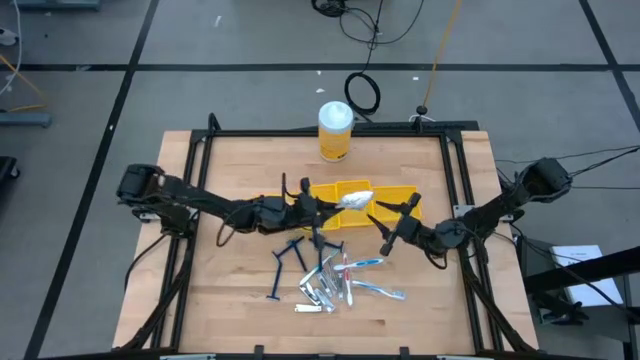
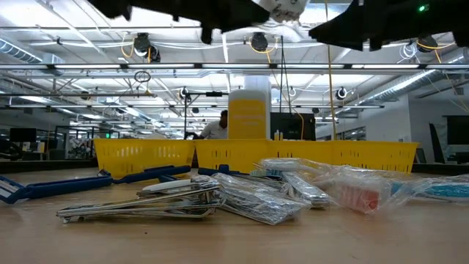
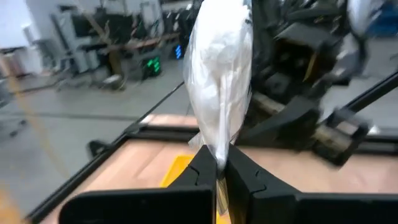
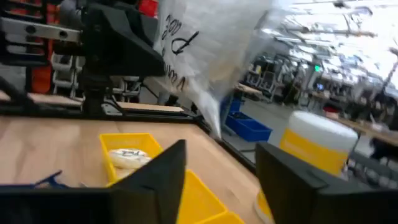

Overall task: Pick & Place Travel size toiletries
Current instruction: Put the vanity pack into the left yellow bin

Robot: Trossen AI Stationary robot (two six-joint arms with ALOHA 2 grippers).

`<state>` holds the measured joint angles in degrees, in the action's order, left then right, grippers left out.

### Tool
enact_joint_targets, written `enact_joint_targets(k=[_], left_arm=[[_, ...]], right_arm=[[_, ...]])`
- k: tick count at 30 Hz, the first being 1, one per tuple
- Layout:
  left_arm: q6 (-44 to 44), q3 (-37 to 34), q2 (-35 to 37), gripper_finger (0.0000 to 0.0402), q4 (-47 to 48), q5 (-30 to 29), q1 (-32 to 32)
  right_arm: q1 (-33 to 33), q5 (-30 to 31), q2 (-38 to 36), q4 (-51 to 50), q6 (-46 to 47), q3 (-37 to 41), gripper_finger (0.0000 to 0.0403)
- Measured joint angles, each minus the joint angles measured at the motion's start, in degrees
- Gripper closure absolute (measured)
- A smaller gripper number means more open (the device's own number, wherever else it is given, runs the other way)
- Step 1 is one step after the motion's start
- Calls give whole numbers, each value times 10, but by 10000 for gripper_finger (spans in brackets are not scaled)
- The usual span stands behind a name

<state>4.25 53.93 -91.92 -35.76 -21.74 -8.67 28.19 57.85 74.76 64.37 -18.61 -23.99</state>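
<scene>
My left gripper (image 1: 335, 202) is shut on a white puffy packet (image 1: 356, 198) and holds it in the air over the row of yellow bins (image 1: 398, 194). In the left wrist view the packet (image 3: 219, 74) stands out past the shut fingertips. My right gripper (image 1: 385, 228) hovers open just right of it, touching nothing; its wrist view shows the held packet (image 4: 199, 50) and another white packet (image 4: 127, 157) lying in a bin. On the table near the bins lie dark blue razors (image 1: 285, 262), toothbrushes (image 1: 365, 275) and silvery sachets (image 1: 320, 290). My left gripper pinches the white packet by one narrow edge (image 3: 217, 163) between its two fingertips. The fingers come level from the table's left. The packet is lifted clear and sticks out beyond the fingertips, over the bins.
A tall yellow canister with a white lid (image 1: 335, 130) stands at the far edge behind the bins. The low view shows the pile of razors (image 2: 44, 187), silvery tubes (image 2: 146, 205) and packets (image 2: 352, 187) in front of the bins (image 2: 146, 154). Bare wood lies left and right of the pile.
</scene>
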Motion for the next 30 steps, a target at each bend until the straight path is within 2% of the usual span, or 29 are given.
enact_joint_targets(k=[4, 7, 11, 17, 21, 25, 30], left_arm=[[-22, 0, 71, 398, 165, -61, -12], [-88, 0, 115, 399, 320, -100, -23], [-215, 0, 149, 400, 530, -159, -49], [-388, 0, 151, 400, 782, -240, -103], [-405, -2, 132, 400, 857, -233, -126], [-400, -8, 115, 400, 868, -225, -128], [-371, -11, 80, 396, 867, -143, -119]], right_arm=[[53, 47, -14, -13, 9, 0, 163], [91, 90, -29, -14, 2, 0, 148], [135, 143, -61, -14, -22, 0, 146], [169, 159, -96, -30, -35, 0, 157], [168, 159, -97, -52, -30, 0, 164], [165, 159, -97, -62, -20, 0, 171], [165, 159, -97, -68, -17, 0, 175]])
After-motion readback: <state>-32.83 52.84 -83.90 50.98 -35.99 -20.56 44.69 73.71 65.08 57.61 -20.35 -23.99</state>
